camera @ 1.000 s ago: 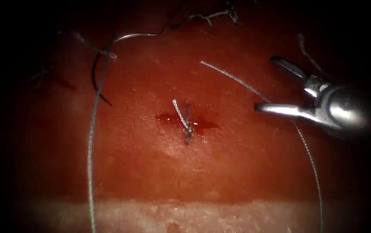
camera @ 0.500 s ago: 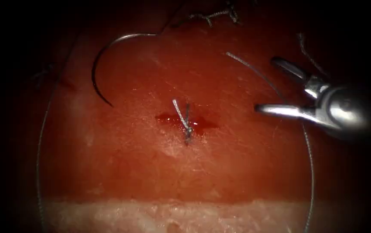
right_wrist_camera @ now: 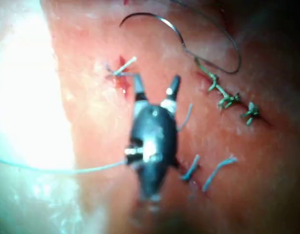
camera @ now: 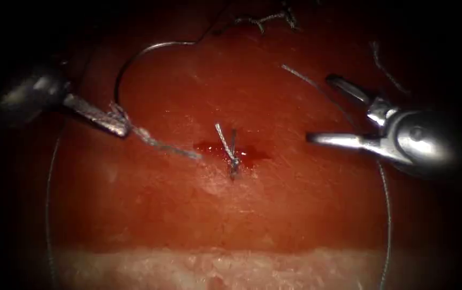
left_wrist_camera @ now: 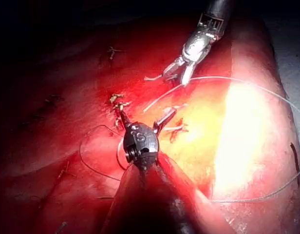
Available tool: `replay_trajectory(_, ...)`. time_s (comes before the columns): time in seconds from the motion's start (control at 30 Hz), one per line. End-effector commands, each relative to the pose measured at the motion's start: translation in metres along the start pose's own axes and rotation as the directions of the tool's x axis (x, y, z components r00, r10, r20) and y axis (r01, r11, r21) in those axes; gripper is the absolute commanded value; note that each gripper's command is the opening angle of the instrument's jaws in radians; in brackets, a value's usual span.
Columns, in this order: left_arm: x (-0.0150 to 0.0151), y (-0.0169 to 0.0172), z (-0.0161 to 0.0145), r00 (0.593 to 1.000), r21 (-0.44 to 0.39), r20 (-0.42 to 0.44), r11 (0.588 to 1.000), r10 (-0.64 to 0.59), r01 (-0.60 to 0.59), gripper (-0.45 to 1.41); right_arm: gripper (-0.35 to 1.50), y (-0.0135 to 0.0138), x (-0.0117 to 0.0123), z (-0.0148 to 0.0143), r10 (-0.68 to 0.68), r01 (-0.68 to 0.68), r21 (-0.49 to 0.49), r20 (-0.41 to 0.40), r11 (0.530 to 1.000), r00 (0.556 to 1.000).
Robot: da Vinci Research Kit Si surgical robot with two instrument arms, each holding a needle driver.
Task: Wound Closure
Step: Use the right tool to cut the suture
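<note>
The left tool (camera: 114,124) had entered since a second earlier, jaws open, a cut thread end (camera: 169,147) clinging to one jaw, left of the cut (camera: 232,151). The right tool (camera: 334,110) stood with jaws wide apart, empty. The needle (camera: 134,62) lay free on the tissue (camera: 274,215), upper left. Step: clearing thread ends after the knot (camera: 233,159); next requires lifting that end away.

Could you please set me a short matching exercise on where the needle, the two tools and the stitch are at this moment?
Things:
1. needle
2. left tool
3. right tool
4. knotted stitch

States:
A. jaws open, holding nothing, right of the cut
B. sits across the cut
C. lies on the tissue up and left of the cut, held by neither tool
D. jaws open, a length of thread clinging to one jaw, left of the cut

Pairs: 1-C, 2-D, 3-A, 4-B.
</note>
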Motion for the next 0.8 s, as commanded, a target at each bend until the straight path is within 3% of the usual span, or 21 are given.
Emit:
replay_trajectory(0.03,-0.0008,-0.0002,0.0008,1.0,-0.017,0.0,1.0,0.011,-0.011,1.1,1.31,-0.0001,-0.0003,0.0007,0.005,-0.004,0.026,-0.012,1.0,1.0)
replay_trajectory(0.4,-0.004,-0.0004,0.0014,0.999,-0.02,0.014,0.999,0.043,-0.043,1.03,1.31,-0.0019,0.0008,-0.0007,0.027,-0.024,0.152,-0.015,0.988,1.0)
replay_trajectory(0.8,-0.0066,0.0008,0.0027,0.997,-0.045,0.035,0.996,0.072,-0.071,1.01,1.28,-0.0023,0.0013,-0.0004,0.057,-0.051,0.159,-0.033,0.986,0.998)
